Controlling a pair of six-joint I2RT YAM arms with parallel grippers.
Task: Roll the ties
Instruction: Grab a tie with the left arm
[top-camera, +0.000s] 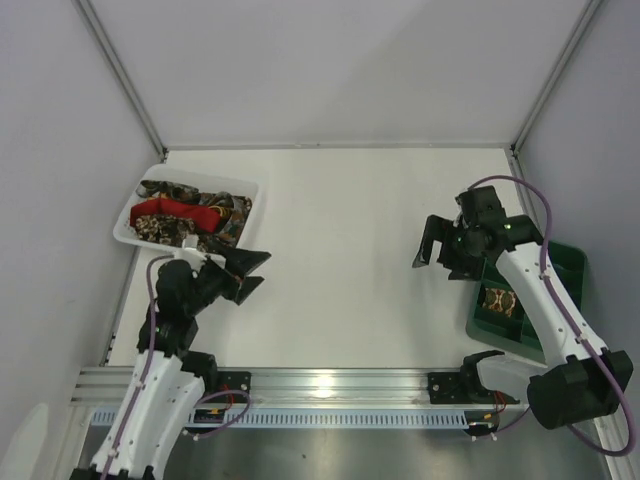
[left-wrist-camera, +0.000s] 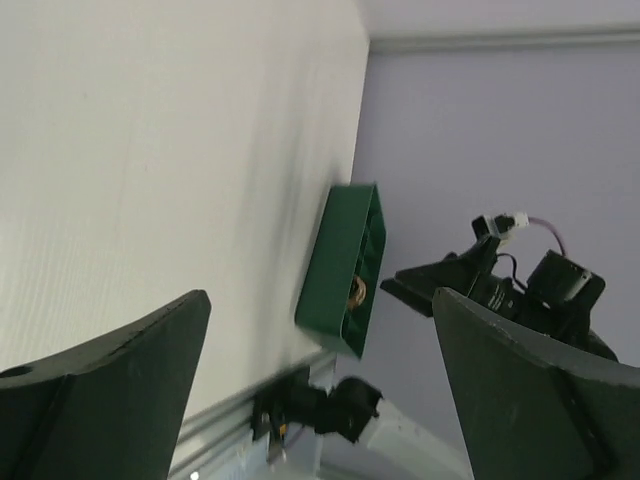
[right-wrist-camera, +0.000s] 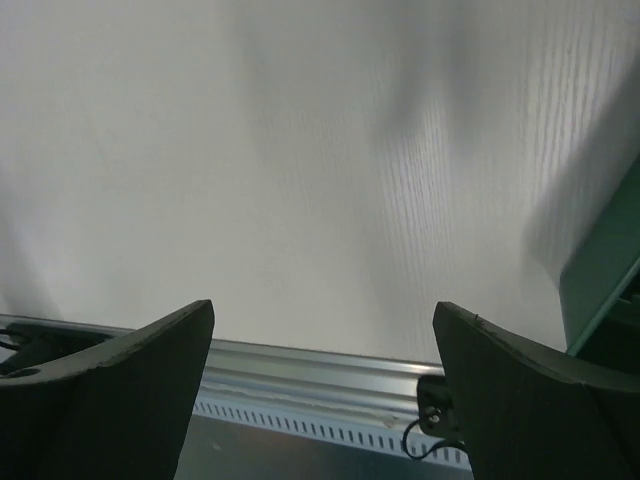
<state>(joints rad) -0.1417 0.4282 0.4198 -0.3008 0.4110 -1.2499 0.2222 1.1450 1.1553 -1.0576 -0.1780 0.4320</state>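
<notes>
Several ties (top-camera: 190, 212) lie heaped in a white basket (top-camera: 215, 177) at the table's left: a plain red one (top-camera: 165, 208) among brown-gold patterned ones (top-camera: 160, 232). My left gripper (top-camera: 250, 272) hovers just in front of the basket, open and holding nothing. In its wrist view the left gripper (left-wrist-camera: 320, 390) looks across the table. My right gripper (top-camera: 432, 243) stands open and empty at the right, beside the green tray (top-camera: 565, 262). Between the right gripper's (right-wrist-camera: 322, 390) fingers only the white tabletop and the rail show. A rolled patterned tie (top-camera: 497, 301) sits in one tray compartment.
The green tray (left-wrist-camera: 340, 270) with the roll (left-wrist-camera: 356, 291) inside appears in the left wrist view, with the right arm (left-wrist-camera: 520, 285) next to it. An aluminium rail (top-camera: 320, 385) runs along the near edge. White walls enclose the table on three sides.
</notes>
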